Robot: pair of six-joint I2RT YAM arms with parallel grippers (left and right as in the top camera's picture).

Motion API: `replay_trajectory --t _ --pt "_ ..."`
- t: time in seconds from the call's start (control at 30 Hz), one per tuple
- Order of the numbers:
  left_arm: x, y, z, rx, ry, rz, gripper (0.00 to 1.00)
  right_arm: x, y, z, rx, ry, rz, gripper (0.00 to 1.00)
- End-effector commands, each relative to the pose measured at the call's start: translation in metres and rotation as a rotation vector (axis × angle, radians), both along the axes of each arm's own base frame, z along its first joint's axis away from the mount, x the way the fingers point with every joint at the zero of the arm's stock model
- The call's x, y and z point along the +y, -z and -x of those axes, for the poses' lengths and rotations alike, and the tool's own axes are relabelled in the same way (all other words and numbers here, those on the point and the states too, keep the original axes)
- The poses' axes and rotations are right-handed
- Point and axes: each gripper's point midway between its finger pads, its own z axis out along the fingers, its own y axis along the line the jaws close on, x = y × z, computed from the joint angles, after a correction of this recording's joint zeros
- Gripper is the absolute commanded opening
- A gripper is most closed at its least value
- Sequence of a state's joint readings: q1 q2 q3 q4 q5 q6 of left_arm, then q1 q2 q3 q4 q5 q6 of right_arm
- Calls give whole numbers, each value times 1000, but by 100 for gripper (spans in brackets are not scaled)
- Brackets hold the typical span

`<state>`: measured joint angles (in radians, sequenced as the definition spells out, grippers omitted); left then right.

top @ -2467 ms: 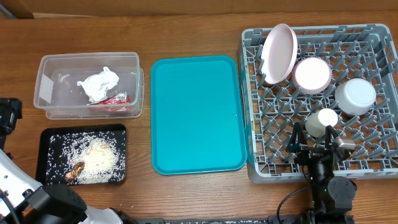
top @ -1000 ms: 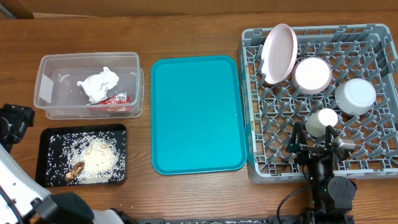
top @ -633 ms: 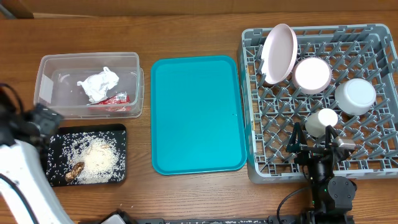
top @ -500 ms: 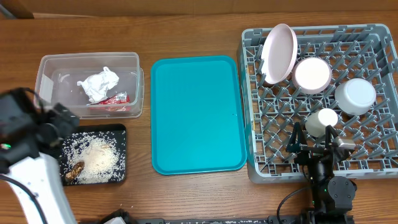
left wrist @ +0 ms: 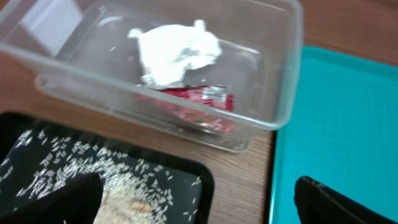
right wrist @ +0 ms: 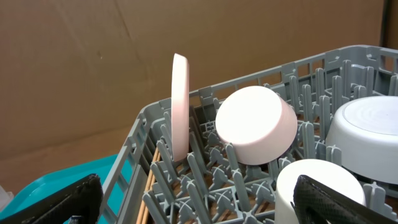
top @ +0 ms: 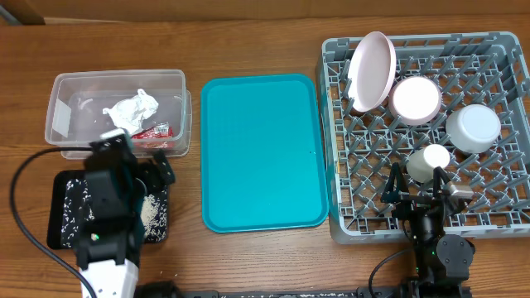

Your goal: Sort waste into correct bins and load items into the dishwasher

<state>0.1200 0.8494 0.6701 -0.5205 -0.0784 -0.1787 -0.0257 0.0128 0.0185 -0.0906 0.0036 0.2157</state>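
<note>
The crumpled napkin (top: 131,110) (left wrist: 177,53) and red wrapper (top: 153,132) (left wrist: 199,102) lie in the clear tub (top: 62,124) (left wrist: 292,74). Rice (top: 151,211) (left wrist: 112,168) is scattered in the black tray (top: 62,215) (left wrist: 186,180), mostly hidden under my left arm. My left gripper (top: 137,161) (left wrist: 193,205) hangs open and empty over the tray's far right end. In the grey rack (top: 339,165) (right wrist: 143,130) stand the plate (top: 370,70) (right wrist: 180,106), two bowls (top: 415,98) (right wrist: 255,124), the cup (top: 428,161) (right wrist: 317,186) and chopsticks (right wrist: 152,180). My right gripper (top: 418,186) (right wrist: 199,211) is open and empty at the rack's front.
The teal serving tray (top: 261,149) (left wrist: 348,124) lies bare between the bins and the rack. My left arm's black cable (top: 25,215) loops through the air left of the black tray.
My left arm has swung in from the table's left edge to above the black tray, covering much of the rice. The right arm has not moved.
</note>
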Motion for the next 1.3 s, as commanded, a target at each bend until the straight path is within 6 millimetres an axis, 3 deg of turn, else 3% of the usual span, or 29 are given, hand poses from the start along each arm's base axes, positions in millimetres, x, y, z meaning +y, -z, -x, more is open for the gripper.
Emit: replay_trajectory --t 0.0,0.37,0.6,0.87,1.27 --pt "-8 12 6 -13 86 -76 100 0 1 0 -6 0 4 100" --pt "-10 48 30 -45 81 -77 100 0 1 0 -6 0 4 100" --pt "-9 32 37 -183 77 -111 100 0 1 0 -6 0 4 100" --pt "-12 27 41 -298 83 -119 100 0 1 0 -6 0 4 100" --pt "-26 0 29 -585 152 -125 100 0 1 0 -6 0 4 100"
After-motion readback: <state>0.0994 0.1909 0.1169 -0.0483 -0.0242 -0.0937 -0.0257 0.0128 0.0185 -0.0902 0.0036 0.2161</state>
